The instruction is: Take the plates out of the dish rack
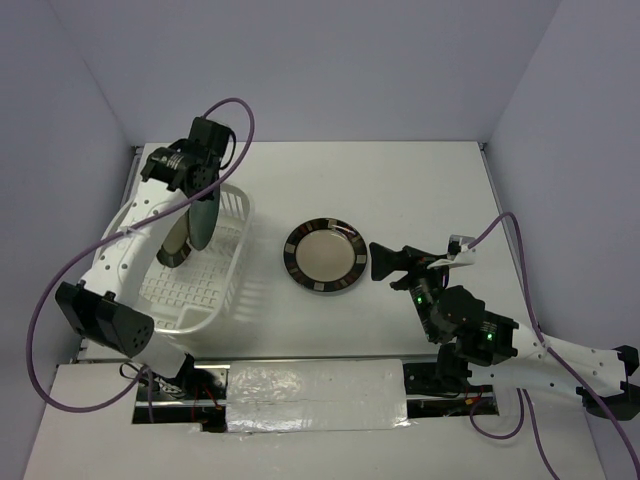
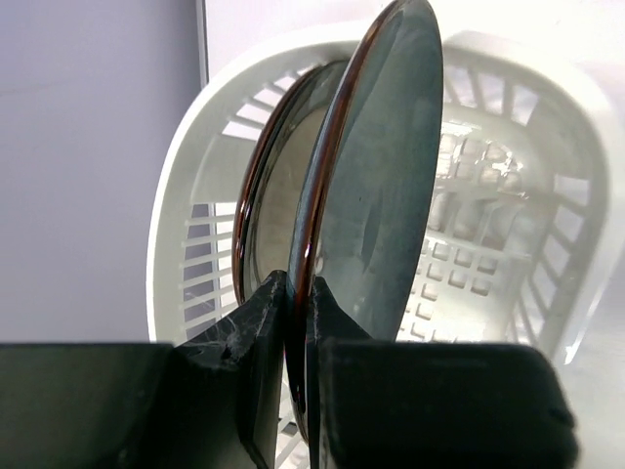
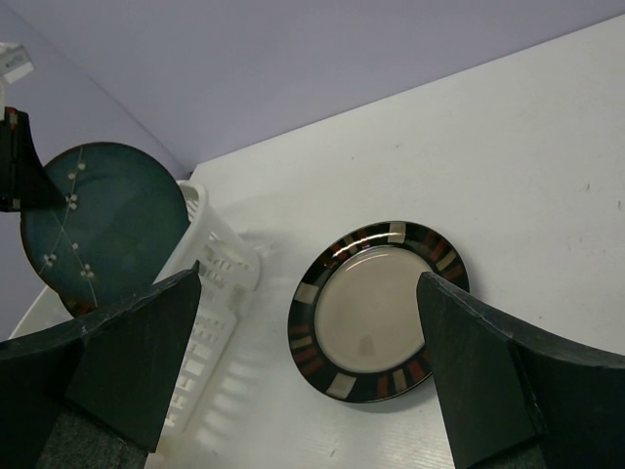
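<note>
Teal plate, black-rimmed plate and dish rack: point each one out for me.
teal plate [image 3: 103,220]: right wrist view, middle of its speckled face.
black-rimmed plate [image 1: 323,256]: top external view, its beige centre.
dish rack [image 1: 190,292]: top external view, bare grid floor.

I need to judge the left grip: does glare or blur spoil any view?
Left wrist: teal plate rim sharp, reflections on its face, dish rack far wall washed out. Top external: even light, soft shadows. Right wrist: black-rimmed plate crisp.
</note>
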Robot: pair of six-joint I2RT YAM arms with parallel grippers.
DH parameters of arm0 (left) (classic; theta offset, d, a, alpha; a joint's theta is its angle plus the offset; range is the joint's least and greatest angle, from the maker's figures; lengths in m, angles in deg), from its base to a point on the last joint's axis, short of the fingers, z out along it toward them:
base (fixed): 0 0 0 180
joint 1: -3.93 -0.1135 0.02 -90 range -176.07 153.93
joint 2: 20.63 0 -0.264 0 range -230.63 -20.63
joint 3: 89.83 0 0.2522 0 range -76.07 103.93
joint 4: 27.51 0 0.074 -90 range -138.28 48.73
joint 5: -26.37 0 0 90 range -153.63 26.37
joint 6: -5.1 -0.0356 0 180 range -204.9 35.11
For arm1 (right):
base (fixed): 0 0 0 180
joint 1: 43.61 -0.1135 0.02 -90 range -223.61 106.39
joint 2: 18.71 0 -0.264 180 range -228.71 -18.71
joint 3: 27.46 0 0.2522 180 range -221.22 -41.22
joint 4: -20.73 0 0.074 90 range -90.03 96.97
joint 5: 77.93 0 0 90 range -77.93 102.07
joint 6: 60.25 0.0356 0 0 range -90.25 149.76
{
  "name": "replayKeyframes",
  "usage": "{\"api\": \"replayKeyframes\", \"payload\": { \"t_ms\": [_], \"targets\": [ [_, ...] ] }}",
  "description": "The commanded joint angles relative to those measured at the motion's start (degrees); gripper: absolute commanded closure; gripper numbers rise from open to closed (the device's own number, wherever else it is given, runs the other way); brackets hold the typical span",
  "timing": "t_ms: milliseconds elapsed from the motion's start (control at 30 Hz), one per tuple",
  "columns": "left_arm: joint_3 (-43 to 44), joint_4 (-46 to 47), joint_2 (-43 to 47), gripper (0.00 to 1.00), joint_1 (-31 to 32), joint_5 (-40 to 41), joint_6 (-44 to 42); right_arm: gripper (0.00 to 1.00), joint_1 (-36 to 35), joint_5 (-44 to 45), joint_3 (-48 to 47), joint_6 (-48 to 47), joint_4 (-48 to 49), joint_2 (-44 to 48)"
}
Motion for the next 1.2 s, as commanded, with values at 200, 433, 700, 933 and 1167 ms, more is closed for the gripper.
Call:
{"api": "replayKeyframes", "payload": {
  "t_ms": [200,433,700,933,1167],
  "targets": [
    [17.2,-7.6,-2.3,1.00,4.2,10.6,3.8,0.01,-0.1,1.0,-1.3,-0.6,2.1,-0.6],
    [24.8,-8.2,-0.8,1.00,5.8,7.5,3.0,0.00,-0.1,-5.6,0.2,-7.7,10.3,-3.1],
    [22.3,0.1,4.6,1.00,5.9,-7.9,2.5,0.01,-0.1,-26.1,3.5,-17.2,23.6,-8.1],
    [16.0,11.7,13.8,1.00,5.9,-33.7,6.6,0.02,0.1,-29.7,7.1,-18.4,26.9,-1.1],
    [-2.2,27.7,21.9,1.00,5.9,-58.6,14.1,0.04,1.1,-35.3,8.2,-19.0,30.2,0.1]
  ]
}}
